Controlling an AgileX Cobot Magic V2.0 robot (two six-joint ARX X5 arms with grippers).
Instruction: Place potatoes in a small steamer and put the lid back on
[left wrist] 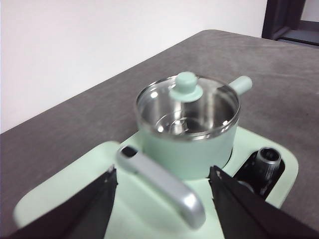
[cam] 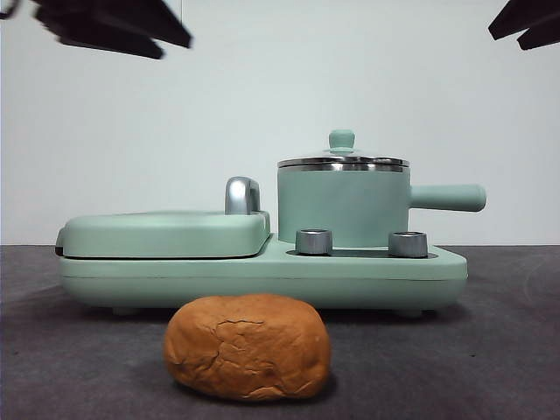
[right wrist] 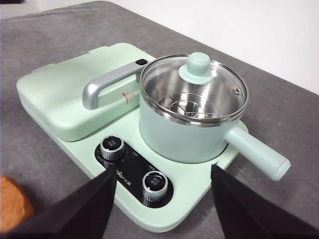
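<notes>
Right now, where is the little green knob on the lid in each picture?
Front view: the knob sits on top of the lid, right of centre, above the pot.
Left wrist view: the knob is in the upper middle, between the open left jaws.
Right wrist view: the knob is above centre, slightly right.
Shared landmark: the pot's straight side handle.

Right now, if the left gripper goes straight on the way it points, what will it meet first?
Probably the lid of the small steamer or its knob. Depth is uncertain.
</notes>
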